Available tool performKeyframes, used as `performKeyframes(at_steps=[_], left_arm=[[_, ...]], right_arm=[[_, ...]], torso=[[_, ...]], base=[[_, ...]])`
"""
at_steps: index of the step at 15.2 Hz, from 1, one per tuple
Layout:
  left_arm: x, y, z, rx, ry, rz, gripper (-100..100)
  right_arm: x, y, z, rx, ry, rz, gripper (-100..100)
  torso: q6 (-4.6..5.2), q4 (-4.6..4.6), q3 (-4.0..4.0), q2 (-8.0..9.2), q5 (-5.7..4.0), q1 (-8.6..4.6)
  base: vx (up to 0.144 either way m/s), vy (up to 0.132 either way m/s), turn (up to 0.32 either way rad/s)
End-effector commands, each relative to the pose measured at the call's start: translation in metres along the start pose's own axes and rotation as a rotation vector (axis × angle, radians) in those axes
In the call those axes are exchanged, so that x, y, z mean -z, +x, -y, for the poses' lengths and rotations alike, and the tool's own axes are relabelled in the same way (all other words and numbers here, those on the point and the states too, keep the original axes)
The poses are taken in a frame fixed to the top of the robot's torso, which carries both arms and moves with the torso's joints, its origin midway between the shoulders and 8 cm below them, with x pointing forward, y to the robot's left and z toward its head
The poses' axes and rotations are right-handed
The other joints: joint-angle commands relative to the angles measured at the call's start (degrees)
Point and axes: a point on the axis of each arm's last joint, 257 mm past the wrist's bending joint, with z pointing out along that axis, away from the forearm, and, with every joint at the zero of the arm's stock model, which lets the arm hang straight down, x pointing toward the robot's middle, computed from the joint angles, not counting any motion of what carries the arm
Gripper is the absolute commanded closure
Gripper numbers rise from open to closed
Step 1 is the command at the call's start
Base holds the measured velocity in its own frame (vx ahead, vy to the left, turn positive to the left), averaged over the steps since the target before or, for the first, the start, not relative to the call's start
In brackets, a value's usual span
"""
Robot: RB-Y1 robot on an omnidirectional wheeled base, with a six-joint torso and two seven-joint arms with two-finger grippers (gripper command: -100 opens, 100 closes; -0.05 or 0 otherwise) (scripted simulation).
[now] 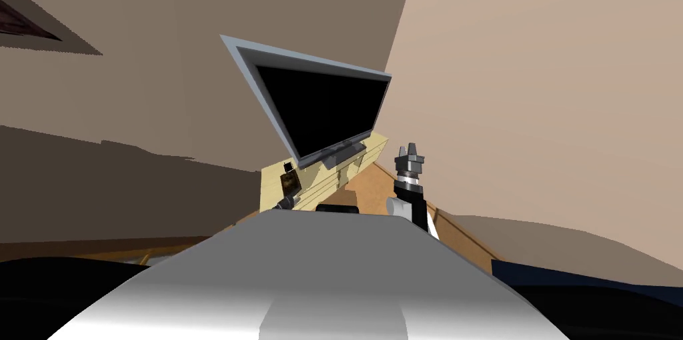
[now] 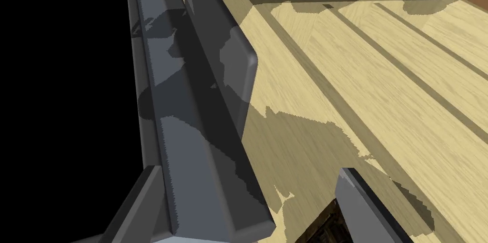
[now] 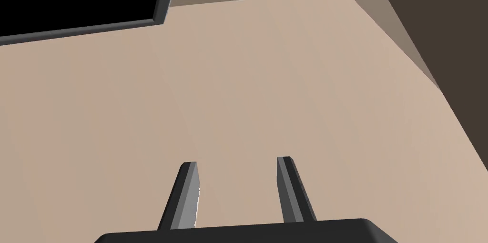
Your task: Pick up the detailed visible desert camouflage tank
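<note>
Risk: with the left jaws spread wide and the brownish tank [image 2: 324, 228] glimpsed low between them on the wooden worktop [image 2: 381, 87], the grey TV edge [image 2: 190, 111] could get clipped or the tank nudged away (right jaws apart too).

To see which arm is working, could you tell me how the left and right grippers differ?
The left gripper is low over the cabinet, beside the grey TV base. The right gripper is raised and pointing up, clear of the cabinet. The left gripper has a mottled brown thing, likely the tank, at the foot of its fingers. The right gripper has nothing between its fingers. Both are open.
</note>
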Motion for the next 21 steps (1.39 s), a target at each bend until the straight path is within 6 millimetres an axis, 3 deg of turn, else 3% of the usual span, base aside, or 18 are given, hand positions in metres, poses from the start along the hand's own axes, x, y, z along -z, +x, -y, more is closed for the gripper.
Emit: performKeyframes(at_steps=[1,2,3,4,6,11,12,13,14,15,16,17,19,20,21], left_arm=[[0.02,0.001,-0.03,0.021,-0.085,-0.033,-100],[0.031,-0.01,-0.045,0.019,-0.128,-0.02,-100],[0.031,-0.01,-0.045,0.019,-0.128,-0.019,-100],[0.053,-0.013,-0.07,0.036,-0.202,-0.036,-100],[0.057,-0.017,-0.074,0.032,-0.215,-0.032,-100],[0.136,-0.038,-0.138,0.067,-0.448,-0.053,-100],[0.145,-0.047,-0.143,0.066,-0.471,-0.042,-100],[0.173,-0.054,-0.159,0.075,-0.543,-0.042,-100],[0.177,-0.059,-0.159,0.076,-0.552,-0.037,-100],[0.201,-0.065,-0.17,0.085,-0.613,-0.04,-100],[0.208,-0.072,-0.172,0.085,-0.63,-0.029,-100],[0.23,-0.076,-0.18,0.089,-0.683,-0.035,-100],[0.24,-0.085,-0.182,0.094,-0.705,-0.017,-100],[0.261,-0.092,-0.186,0.106,-0.757,-0.016,-100],[0.27,-0.098,-0.19,0.103,-0.775,-0.002,-100]], right_arm=[[0.0,0.0,0.0,0.0,0.0,0.0,0],[0.0,0.0,0.0,0.0,0.0,0.0,0],[0.0,0.0,0.0,0.0,0.0,0.0,0],[0.0,0.0,0.0,0.0,0.0,0.0,0],[0.0,0.0,0.0,0.0,0.0,0.0,0],[0.0,0.0,0.0,0.0,0.0,0.0,0],[0.0,0.0,0.0,0.0,0.0,0.0,0],[0.0,0.0,0.0,0.0,0.0,0.0,0],[0.0,0.0,0.0,0.0,0.0,0.0,0],[0.0,0.0,0.0,0.0,0.0,0.0,0],[0.0,0.0,0.0,0.0,0.0,0.0,0],[0.0,0.0,0.0,0.0,0.0,0.0,0],[0.0,0.0,0.0,0.0,0.0,0.0,0],[0.0,0.0,0.0,0.0,0.0,0.0,0],[0.0,0.0,0.0,0.0,0.0,0.0,0]], torso=[[0.0,0.0,0.0,0.0,0.0,0.0],[0.02,0.0,-0.01,-0.01,0.01,0.01],[0.01,0.0,-0.01,-0.02,0.0,0.03],[-0.02,0.0,-0.01,-0.03,0.01,0.02],[-0.01,-0.01,-0.02,-0.03,-0.01,-0.02],[0.01,-0.01,-0.05,-0.09,-0.01,-0.03],[0.04,-0.02,-0.06,-0.11,-0.02,-0.04],[0.0,-0.02,-0.07,-0.12,-0.02,-0.04],[0.03,-0.02,-0.08,-0.15,-0.02,-0.04],[0.01,-0.03,-0.09,-0.17,-0.02,-0.05],[0.02,-0.04,-0.11,-0.19,-0.02,-0.07],[0.01,-0.04,-0.11,-0.2,-0.03,-0.09],[0.02,-0.05,-0.14,-0.26,-0.05,-0.09],[-0.04,-0.04,-0.11,-0.19,-0.02,-0.12],[0.03,-0.03,-0.11,-0.2,-0.04,-0.14]], base=[[0.001,0.015,-0.252],[0.001,0.018,-0.218],[0.002,0.017,-0.078],[0.006,0.008,-0.208],[0.006,0.008,-0.139],[0.015,0.002,-0.243],[0.026,0.003,-0.239],[0.031,0.002,-0.253],[0.033,0.002,-0.21],[0.042,-0.006,-0.254],[0.042,-0.007,-0.249],[0.048,-0.003,-0.288],[0.035,-0.007,-0.121],[0.034,-0.017,-0.192],[0.053,-0.009,-0.235]])
